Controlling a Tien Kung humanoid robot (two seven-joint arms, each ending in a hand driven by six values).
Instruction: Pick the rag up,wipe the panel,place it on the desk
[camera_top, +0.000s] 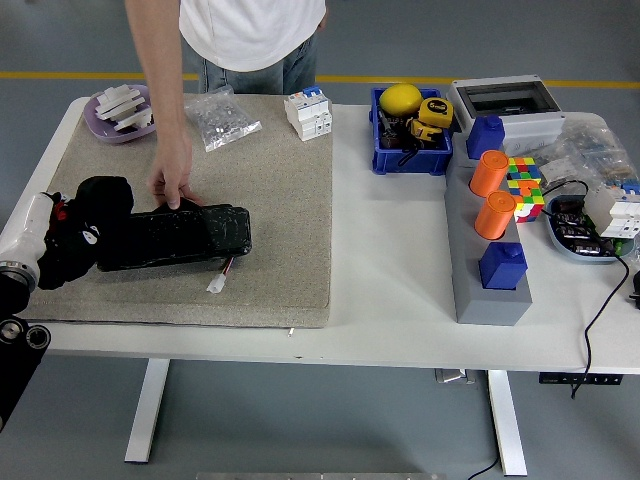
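So from my remote seat I see a white table (400, 290) on a grey floor with a yellow line, and a rough beige mat (270, 200) covers its left half. Far left, my left hand (75, 240) is clenched around the black rag (100, 205), which touches the left end of the glossy black panel (175, 237) lying flat on the mat. A person's hand (172, 180) presses fingertips on the panel's far edge. A purple dish (125, 110) holds white parts, with a clear bag (222, 118) beside it. Further right, a blue bin (412, 135) holds a yellow ball and tape measure. Orange cylinders (492, 192) and blue blocks sit on a grey stand (480, 270).
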